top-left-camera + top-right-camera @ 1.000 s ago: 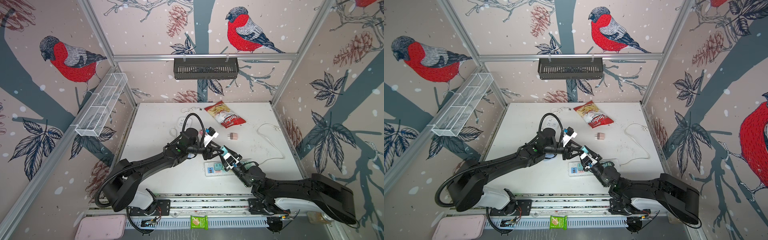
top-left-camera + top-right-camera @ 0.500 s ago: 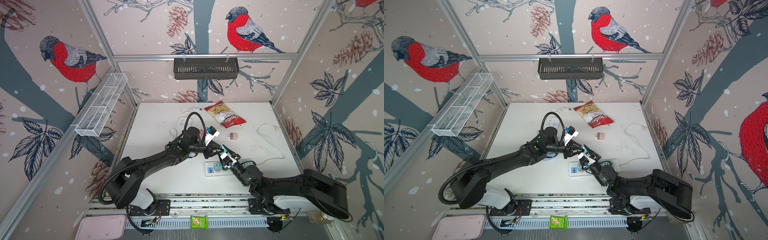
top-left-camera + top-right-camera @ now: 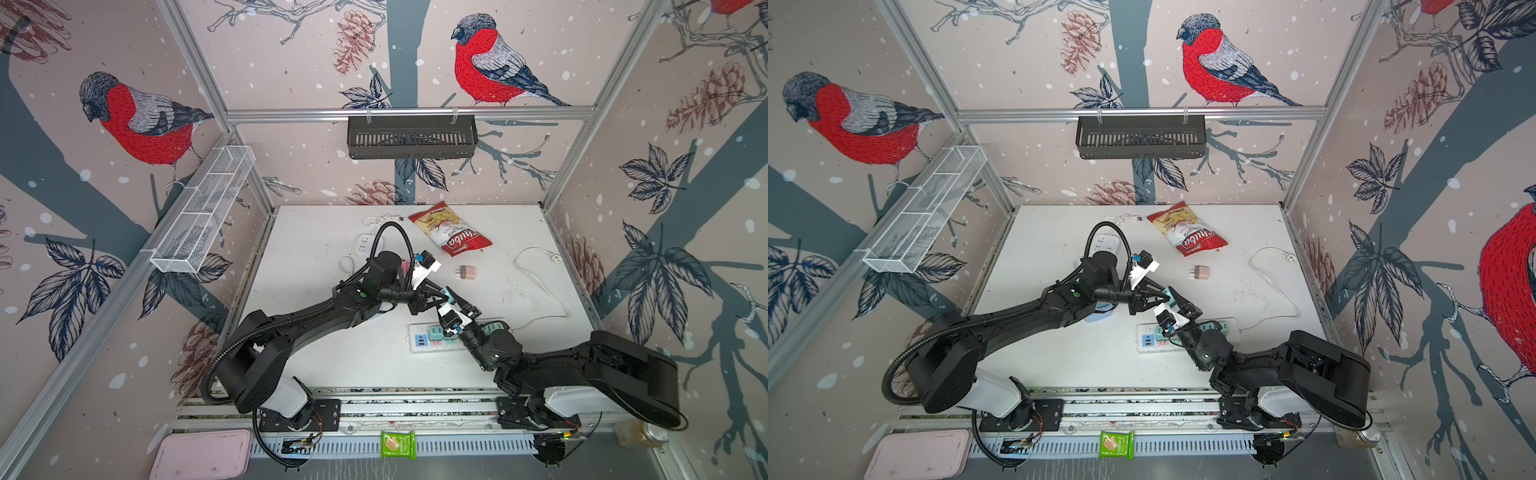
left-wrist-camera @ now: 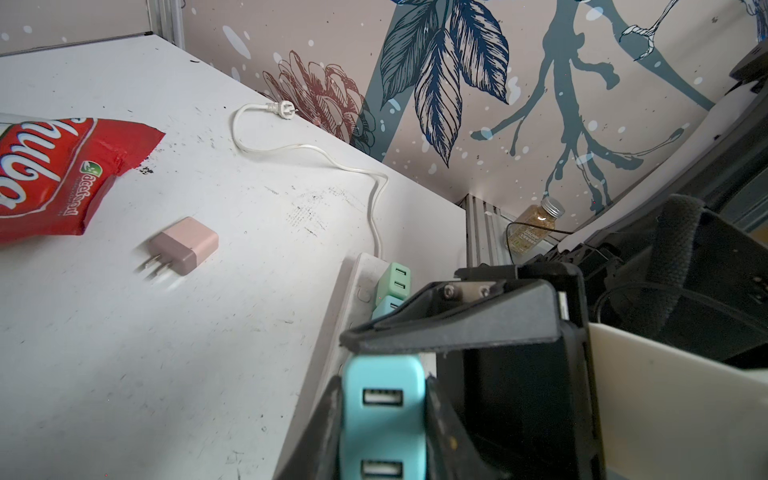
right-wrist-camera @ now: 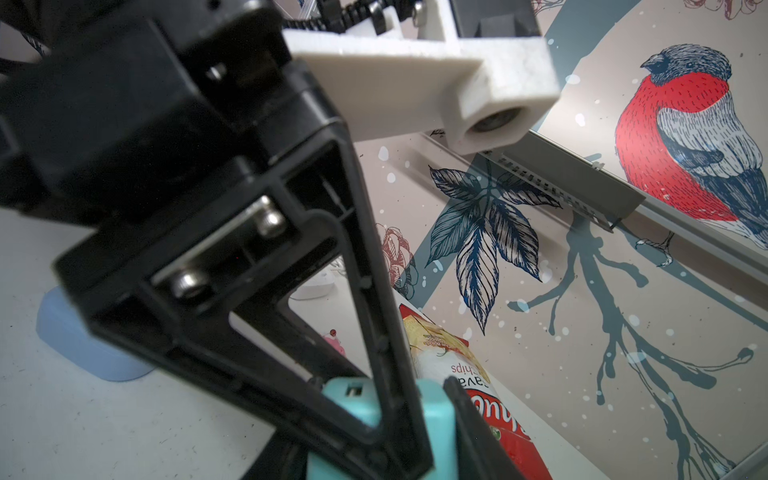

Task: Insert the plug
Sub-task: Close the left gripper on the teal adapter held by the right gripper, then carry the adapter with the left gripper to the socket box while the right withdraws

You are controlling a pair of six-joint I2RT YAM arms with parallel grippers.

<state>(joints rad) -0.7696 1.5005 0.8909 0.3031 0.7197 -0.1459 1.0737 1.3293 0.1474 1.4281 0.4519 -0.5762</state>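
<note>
Since a second ago the left gripper [image 4: 382, 428] has slid a little rightward and closed partway. It now clamps the small teal two-port USB charger plug [image 4: 383, 374], which hangs in the air well above the long white power strip [image 3: 419, 340].

Working outward from the rail, one green snack packet [image 3: 398, 444] and one pale pink lid [image 3: 199, 455] lie in front of it, off the tabletop. Next comes the strip, with at least two mint and teal chargers [image 4: 395, 278] already seated (the arms hide the rest).

Over it the right gripper [image 3: 456, 306] is also closed on the same teal plug, so two grippers share one plug. I judge this a handover or regrip, meant to set the hidden prongs square to a free socket.

Farther out sit one loose dusty-pink charger [image 3: 468, 272], one white cord [image 3: 538, 270] running from the strip and one red crisp bag [image 3: 451, 232]. A second white strip [image 3: 365, 242] lies near the back wall.
</note>
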